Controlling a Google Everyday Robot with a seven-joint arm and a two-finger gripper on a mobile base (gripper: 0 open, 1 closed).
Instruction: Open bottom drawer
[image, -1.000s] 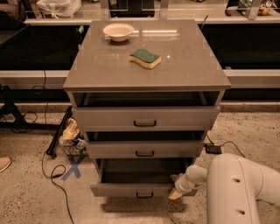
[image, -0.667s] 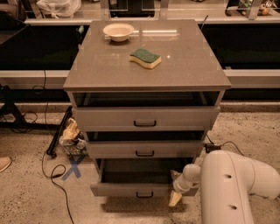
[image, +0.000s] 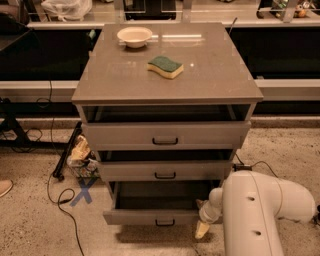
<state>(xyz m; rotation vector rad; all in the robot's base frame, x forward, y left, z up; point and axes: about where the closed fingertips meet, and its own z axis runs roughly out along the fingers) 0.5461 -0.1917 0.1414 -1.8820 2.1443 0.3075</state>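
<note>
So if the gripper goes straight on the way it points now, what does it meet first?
Probably the top edge of the bottom drawer's front. The gripper hangs by the right end of the bottom drawer front, pointing almost straight down, with the front's top edge beneath it, between its fingers, though depth is hard to judge.

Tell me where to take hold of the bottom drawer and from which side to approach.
Grip the small black bar handle at the centre of the bottom drawer's flat front, coming from the front: the bar lies horizontal, and the front is otherwise plain. The gripper sits by the drawer's front corner on the view's right, off the handle.
</note>
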